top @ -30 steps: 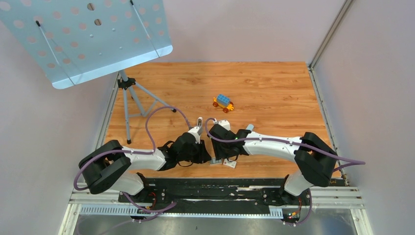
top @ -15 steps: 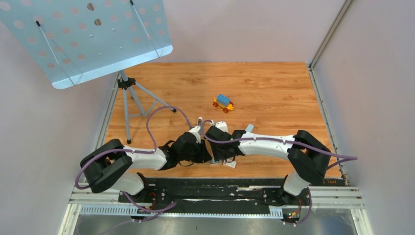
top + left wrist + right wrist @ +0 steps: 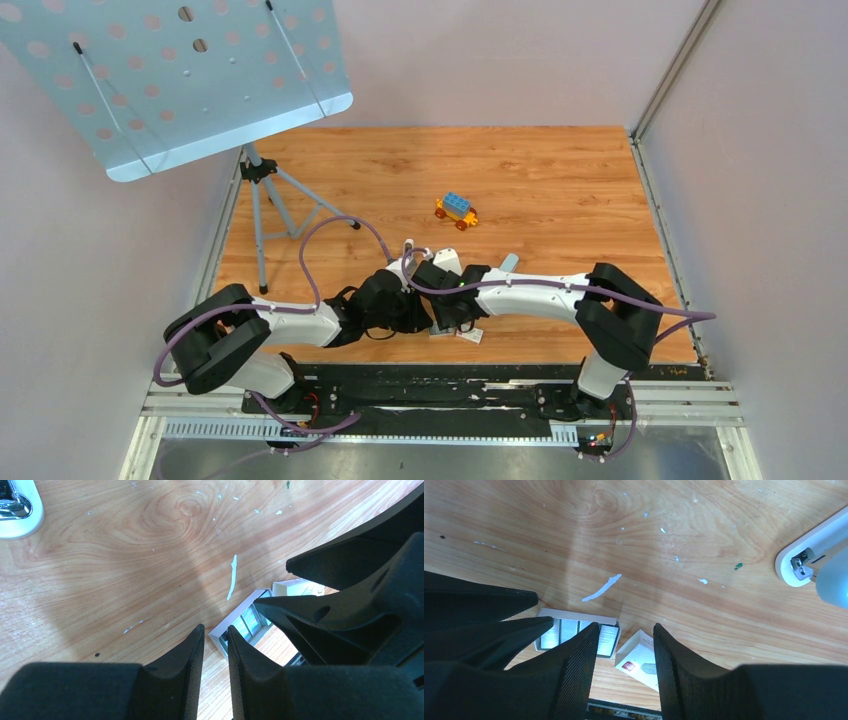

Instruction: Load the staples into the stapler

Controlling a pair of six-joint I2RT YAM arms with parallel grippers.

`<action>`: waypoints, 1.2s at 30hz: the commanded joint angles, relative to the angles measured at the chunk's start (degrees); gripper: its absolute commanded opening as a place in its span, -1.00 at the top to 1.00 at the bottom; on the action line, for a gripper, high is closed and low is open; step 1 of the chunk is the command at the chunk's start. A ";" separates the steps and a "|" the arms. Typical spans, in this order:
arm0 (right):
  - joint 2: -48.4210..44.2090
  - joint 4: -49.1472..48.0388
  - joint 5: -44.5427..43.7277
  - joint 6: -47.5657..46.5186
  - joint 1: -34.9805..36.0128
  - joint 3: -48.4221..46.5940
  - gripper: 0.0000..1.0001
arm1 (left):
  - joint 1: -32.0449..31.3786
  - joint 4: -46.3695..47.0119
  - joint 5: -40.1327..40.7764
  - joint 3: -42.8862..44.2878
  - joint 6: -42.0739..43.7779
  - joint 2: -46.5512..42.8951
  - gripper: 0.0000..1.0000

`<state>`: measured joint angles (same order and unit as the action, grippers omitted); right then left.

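The right arm (image 3: 530,290) reaches in leftward – its jaws, half open and empty, now hang over the staples (image 3: 574,634) in their tray (image 3: 574,614) at the counter's (image 3: 560,180) near edge, beside the left jaws – narrowly parted, empty. With 2 arms there, pickup looks next.

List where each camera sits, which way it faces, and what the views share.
Top external: above and behind the bases, looking down on the wooden table; both arms show, their wrists meeting near the front edge.
Left wrist: on the left arm, facing down past the left gripper at the staples; the right gripper's fingers intrude at right.
Right wrist: on the right arm, facing down past the right gripper at the staples and a white box.
Shared: both wrist views show the staples.
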<state>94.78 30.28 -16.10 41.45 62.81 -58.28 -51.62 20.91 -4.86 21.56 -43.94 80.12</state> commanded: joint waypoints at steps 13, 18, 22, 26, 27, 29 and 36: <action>2.87 4.72 -3.68 0.86 1.78 -2.83 0.04 | -0.33 -2.93 1.48 0.24 0.82 0.49 0.49; 2.41 6.79 -5.18 1.16 2.18 -3.64 0.06 | -0.33 -3.23 1.87 -0.02 0.79 0.25 0.49; 1.75 7.37 -5.86 1.40 2.24 -3.68 0.08 | -0.33 -3.06 1.96 -0.27 0.70 0.11 0.49; 1.21 8.40 -6.39 1.72 2.32 -3.85 0.10 | -0.33 -3.23 2.04 -0.42 0.61 -0.31 0.49; 0.93 8.82 -6.49 1.89 2.32 -3.86 0.11 | -0.33 -3.30 2.17 -0.44 0.61 -0.50 0.49; 0.19 9.66 -6.94 2.25 2.30 -3.86 0.12 | -0.33 -3.40 2.31 -0.53 0.54 -0.68 0.49; -3.63 10.84 -7.82 3.37 2.32 -3.24 0.19 | -0.30 -3.39 2.58 -0.82 0.27 -1.27 0.48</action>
<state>93.91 36.97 -21.41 43.40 64.36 -61.23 -51.62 20.16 -4.21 21.56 -43.97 79.53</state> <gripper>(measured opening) 0.414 0.257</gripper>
